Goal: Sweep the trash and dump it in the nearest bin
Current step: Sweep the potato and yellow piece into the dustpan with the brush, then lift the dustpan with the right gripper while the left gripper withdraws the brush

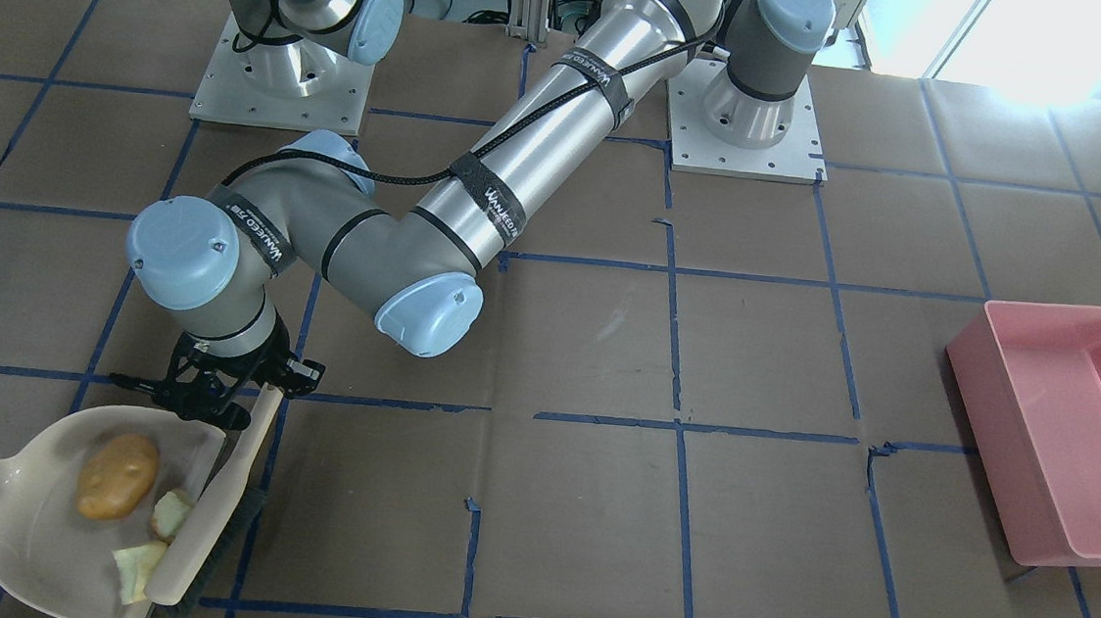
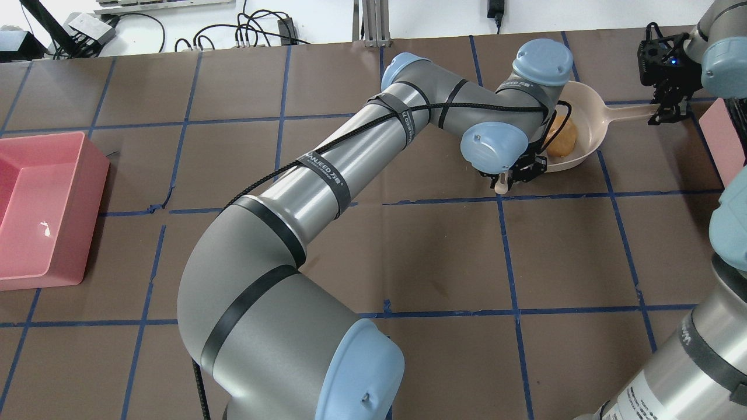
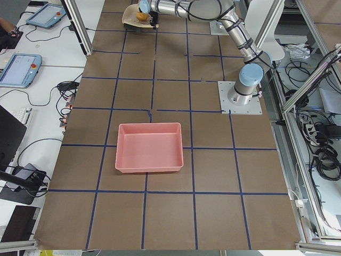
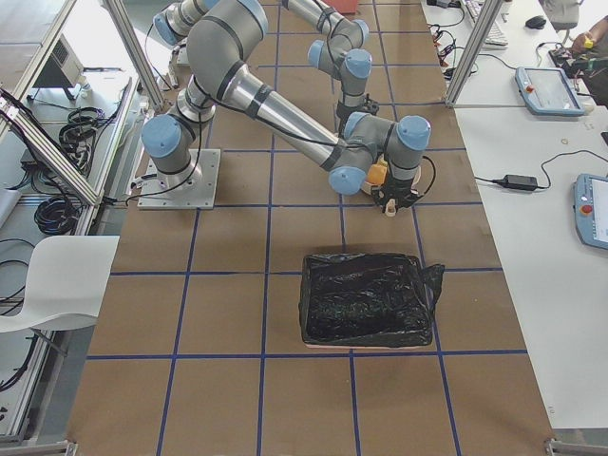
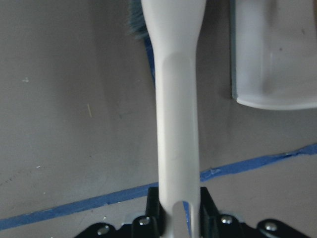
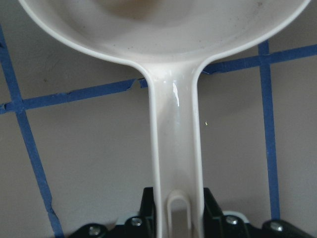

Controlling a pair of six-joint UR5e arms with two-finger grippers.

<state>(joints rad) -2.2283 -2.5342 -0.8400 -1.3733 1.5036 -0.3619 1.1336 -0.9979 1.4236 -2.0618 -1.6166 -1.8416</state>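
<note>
Left gripper (image 5: 176, 220): clamped on the end of the brush (image 1: 215, 509) handle, so the bristles reach the pan's mouth.
Brush: lies along the open lip of the dustpan (image 1: 32, 533), walling the load in.
Right gripper (image 6: 176, 213): closed on the dustpan's handle tip, apparently to steady the pan low on the table.
Trash: all in the pan; the orange-brown lump (image 1: 117, 476) sits mid-pan, and two pale chunks (image 1: 171, 513) (image 1: 135, 571) rest against the brush.
Place: toward the table's right end, operators' side.
Bins: the black-lined bin (image 4: 366, 299) looks nearest; the pink bin (image 1: 1072, 429) is well apart.
</note>
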